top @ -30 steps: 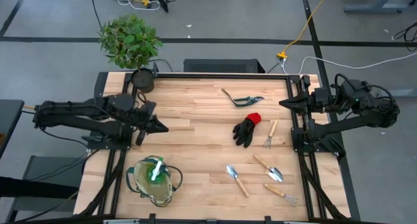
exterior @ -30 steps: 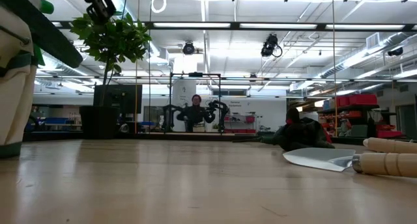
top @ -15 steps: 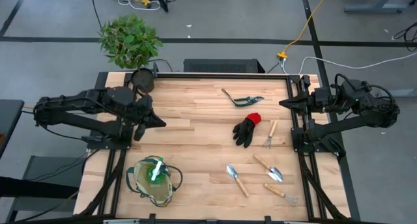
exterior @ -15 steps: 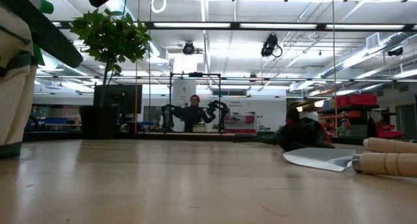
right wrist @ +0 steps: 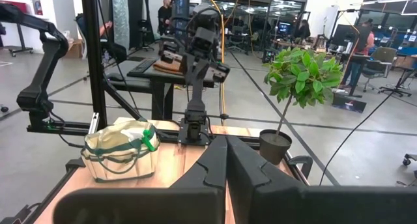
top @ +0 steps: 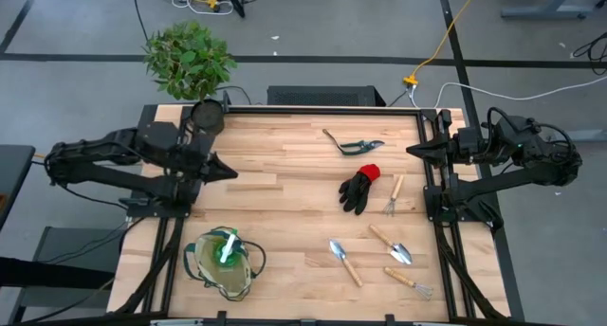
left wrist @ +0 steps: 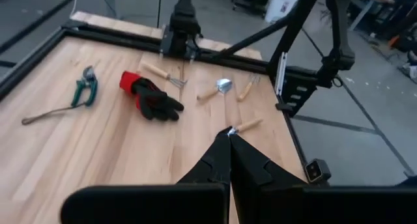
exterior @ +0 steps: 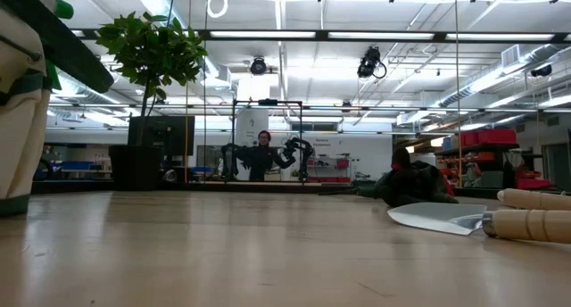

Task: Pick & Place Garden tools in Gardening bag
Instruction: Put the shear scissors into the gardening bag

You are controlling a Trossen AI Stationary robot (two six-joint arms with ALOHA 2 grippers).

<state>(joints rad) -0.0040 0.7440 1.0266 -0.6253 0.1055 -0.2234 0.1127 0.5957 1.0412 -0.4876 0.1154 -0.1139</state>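
Observation:
The beige gardening bag [top: 224, 262] stands on its base at the table's near left, with a green spray bottle [top: 226, 247] sticking up out of its open top. Lying flat on the right half of the table are the pruning shears [top: 353, 144], a black glove with a red cuff [top: 360, 189], a hand fork [top: 394, 195], two trowels [top: 391, 244] [top: 344, 262] and another fork [top: 408, 281]. My left gripper [top: 230, 172] hovers shut and empty over the table's left edge, beyond the bag. My right gripper [top: 411, 152] waits shut and empty at the right edge.
A leafy plant [top: 190, 59] in a black pot [top: 207, 116] stands at the far left corner. Dark frame rails [top: 436, 222] run along the table's sides. Bare wood [top: 285, 212] lies between the bag and the tools. A person [exterior: 263, 153] shows far behind the table.
My left gripper has risen, leaving the low view through its top, and has drawn back a little toward the table's left edge. It has stayed shut. The tools and the bag lie as before.

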